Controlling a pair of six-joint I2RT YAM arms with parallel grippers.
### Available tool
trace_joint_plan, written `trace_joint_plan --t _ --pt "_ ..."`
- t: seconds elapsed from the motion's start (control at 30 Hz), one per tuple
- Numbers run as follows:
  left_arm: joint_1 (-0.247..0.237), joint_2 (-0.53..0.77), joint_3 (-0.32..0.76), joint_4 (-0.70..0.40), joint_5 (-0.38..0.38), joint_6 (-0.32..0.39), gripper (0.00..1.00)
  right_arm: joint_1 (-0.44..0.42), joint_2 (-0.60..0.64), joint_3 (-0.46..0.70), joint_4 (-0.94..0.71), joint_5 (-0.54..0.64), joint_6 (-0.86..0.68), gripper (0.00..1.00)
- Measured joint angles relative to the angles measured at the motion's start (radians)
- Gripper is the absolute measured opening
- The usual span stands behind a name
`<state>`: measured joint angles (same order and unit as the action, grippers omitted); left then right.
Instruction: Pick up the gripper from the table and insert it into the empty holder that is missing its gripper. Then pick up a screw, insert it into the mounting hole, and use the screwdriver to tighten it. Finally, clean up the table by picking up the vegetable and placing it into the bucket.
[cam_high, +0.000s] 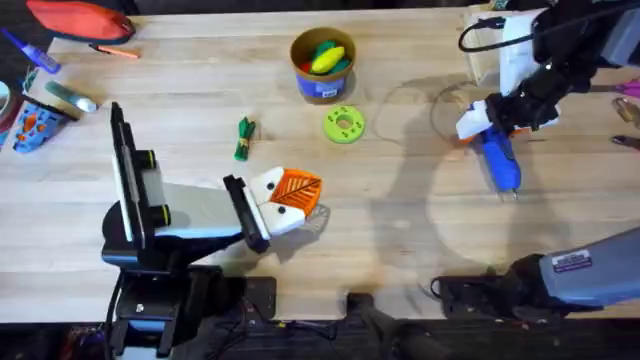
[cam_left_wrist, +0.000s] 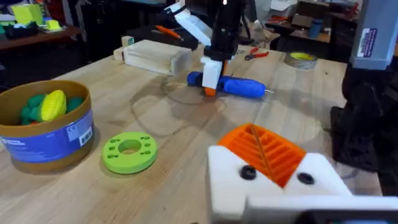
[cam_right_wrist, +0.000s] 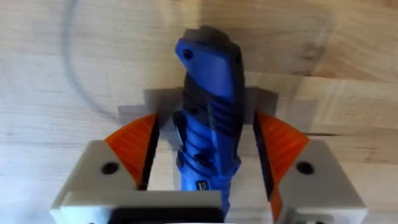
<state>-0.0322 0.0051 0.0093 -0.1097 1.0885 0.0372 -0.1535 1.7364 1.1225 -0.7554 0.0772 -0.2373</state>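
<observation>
The blue screwdriver (cam_high: 501, 163) (cam_left_wrist: 240, 86) (cam_right_wrist: 209, 99) lies flat on the table at the far right. My right gripper (cam_high: 491, 124) (cam_right_wrist: 208, 152) is lowered over its rear end and open, one orange pad (cam_right_wrist: 134, 147) on either side with a gap to the body. The dark-green vegetable (cam_high: 244, 138) lies left of centre. Behind it stands the bucket (cam_high: 322, 90) (cam_left_wrist: 53, 142) with toy food inside. My left gripper (cam_high: 290, 198) rests low near the table's front, about a hand's width in front of the vegetable. The orange gripper finger sits in its holder on my left gripper, with the screw in the mounting hole.
A lime-green disc (cam_high: 343, 124) (cam_left_wrist: 129, 151) lies just in front of the bucket. A pale rectangular box (cam_high: 487, 55) (cam_left_wrist: 152, 56) stands at the back right, behind the right arm. A red pouch (cam_high: 80, 20) and small items occupy the far left corner; hand tools (cam_high: 628, 100) lie at the right edge.
</observation>
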Motion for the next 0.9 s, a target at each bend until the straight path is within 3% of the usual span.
trace_joint_plan --t 0.17,0.2,0.33,0.53,0.9 --pt "0.000 0.000 0.000 0.000 0.000 0.000 0.009 0.000 0.000 0.000 0.003 0.000 -0.007 0.723" --pt "0.000 0.000 0.000 0.000 0.000 0.000 0.009 0.000 0.000 -0.001 0.005 0.001 -0.010 0.576" --pt "0.000 0.000 0.000 0.000 0.000 0.000 0.009 0.000 0.000 -0.002 0.008 0.003 -0.015 0.421" --pt "0.000 0.000 0.000 0.000 0.000 0.000 0.009 0.000 0.000 -0.006 0.011 0.005 -0.021 0.033" --pt "0.000 0.000 0.000 0.000 0.000 0.000 0.009 0.000 0.000 -0.006 0.009 0.005 -0.021 0.022"
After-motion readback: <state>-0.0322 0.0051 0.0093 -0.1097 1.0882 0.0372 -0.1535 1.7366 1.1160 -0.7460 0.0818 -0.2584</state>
